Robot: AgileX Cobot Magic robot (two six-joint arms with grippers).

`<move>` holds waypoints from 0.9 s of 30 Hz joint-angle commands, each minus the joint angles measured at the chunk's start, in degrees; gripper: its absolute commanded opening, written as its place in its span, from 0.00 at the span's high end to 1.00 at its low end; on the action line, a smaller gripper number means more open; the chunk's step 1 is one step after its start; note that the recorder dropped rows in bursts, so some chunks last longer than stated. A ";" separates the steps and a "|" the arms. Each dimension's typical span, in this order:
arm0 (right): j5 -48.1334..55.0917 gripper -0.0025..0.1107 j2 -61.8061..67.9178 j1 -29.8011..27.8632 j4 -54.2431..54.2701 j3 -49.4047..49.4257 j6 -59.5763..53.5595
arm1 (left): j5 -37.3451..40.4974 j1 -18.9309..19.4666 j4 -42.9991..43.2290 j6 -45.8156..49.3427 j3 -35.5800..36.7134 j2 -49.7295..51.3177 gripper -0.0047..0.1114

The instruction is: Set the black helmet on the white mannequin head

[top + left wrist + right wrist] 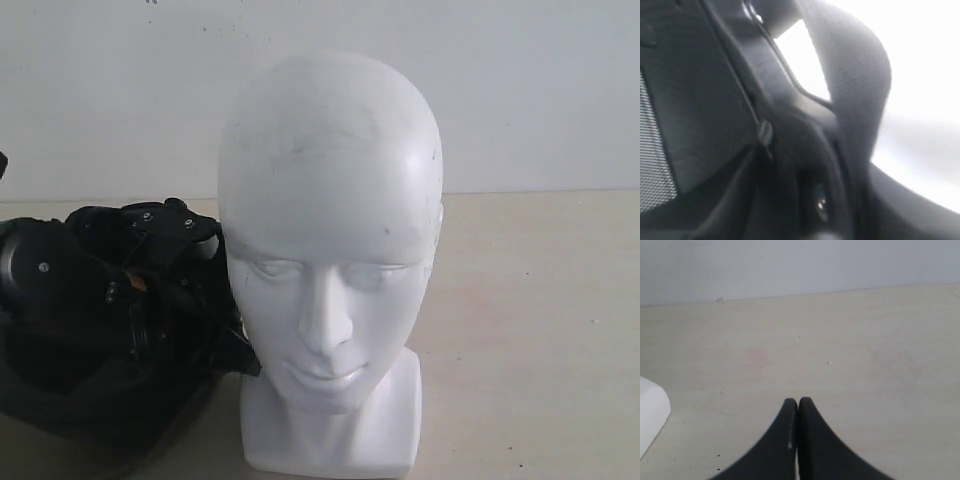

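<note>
The white mannequin head [330, 200] stands upright on its blocky neck base in the middle of the exterior view, facing the camera. The black helmet [50, 300] lies on the table right beside it, on the left. My left gripper [140, 280] is down in the helmet, black on black, so its fingers cannot be made out. The left wrist view is filled by the helmet's dark padded lining [695, 100] and a black strap [855, 75], very close. My right gripper [798, 402] is shut on nothing above bare table. A white corner of the mannequin base [650, 415] shows beside it.
The beige table [540, 320] stretches to the right of the head. A plain white wall [540, 90] stands behind it.
</note>
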 commanded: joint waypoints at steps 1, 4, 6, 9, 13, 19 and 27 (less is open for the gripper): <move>-0.55 0.98 -0.28 -0.24 -0.14 0.01 -0.35 | 8.82 4.45 2.30 -0.84 0.23 -1.00 0.92; -0.55 0.98 -0.28 -0.24 -0.14 0.01 -0.35 | 11.94 7.15 3.28 -0.84 0.23 -3.24 0.92; -0.55 0.98 -0.28 -0.24 -0.14 0.01 -0.35 | 12.66 8.39 3.82 -0.71 0.23 -5.22 0.92; -0.55 0.98 -0.28 -0.24 -0.14 0.01 -0.35 | 12.66 9.47 4.74 -0.71 0.23 -7.79 0.92; -0.55 0.98 -0.28 -0.24 -0.14 0.01 -0.35 | 13.28 10.76 5.32 -0.71 0.23 -11.78 0.92; -0.55 0.98 -0.28 -0.24 -0.14 0.01 -0.35 | 13.28 10.88 5.88 -0.71 0.23 -19.84 0.92; -0.55 0.98 -0.28 -0.24 -0.14 0.01 -0.35 | 9.95 11.09 6.79 -0.71 0.23 -29.27 0.92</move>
